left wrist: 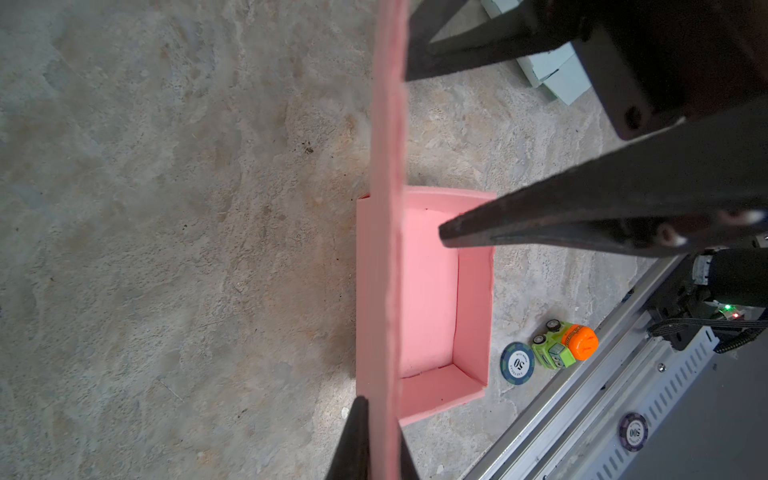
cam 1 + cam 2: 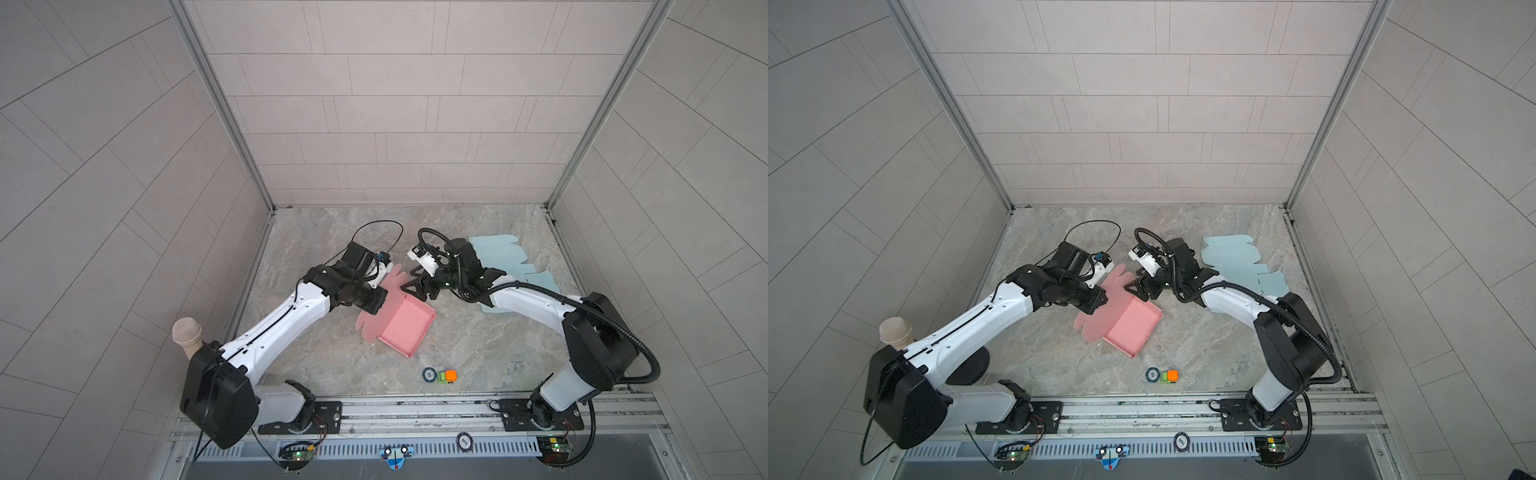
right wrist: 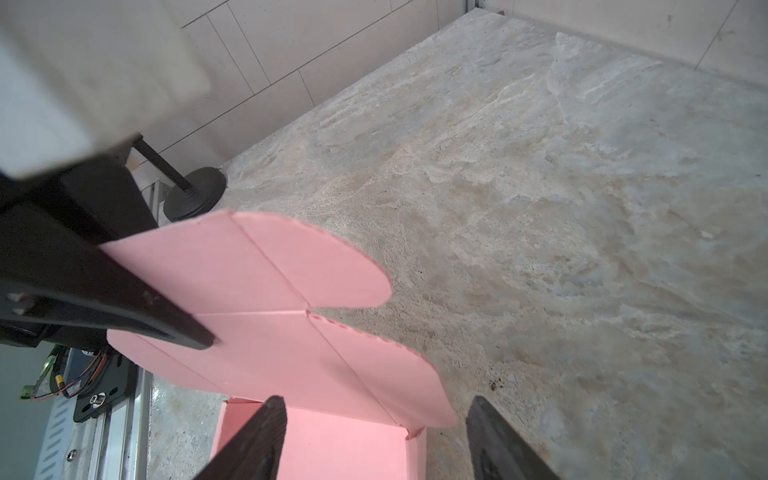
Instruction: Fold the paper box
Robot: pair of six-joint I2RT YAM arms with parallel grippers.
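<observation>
The pink paper box (image 2: pixel 405 328) (image 2: pixel 1129 328) lies mid-table as a shallow tray (image 1: pixel 428 299) with its walls up. Its lid flap (image 3: pixel 270 291), with rounded ears, stands raised along the left side. My left gripper (image 2: pixel 379 308) (image 2: pixel 1100 305) (image 1: pixel 384 415) is shut on that flap, which the left wrist view shows edge-on between the fingers. My right gripper (image 2: pixel 415 286) (image 2: pixel 1136 286) (image 3: pixel 376 401) is open at the box's far corner. One of its fingers (image 1: pixel 540 216) is over the tray's inside, the other outside the corner wall.
A flat light-blue paper blank (image 2: pixel 507 257) (image 2: pixel 1237 259) lies at the back right, partly under the right arm. A green and orange toy car (image 2: pixel 446 376) and a poker chip (image 2: pixel 429 375) sit near the front edge. A microphone (image 2: pixel 187 332) stands at the left. The arms' metal rail (image 2: pixel 415 409) runs along the front.
</observation>
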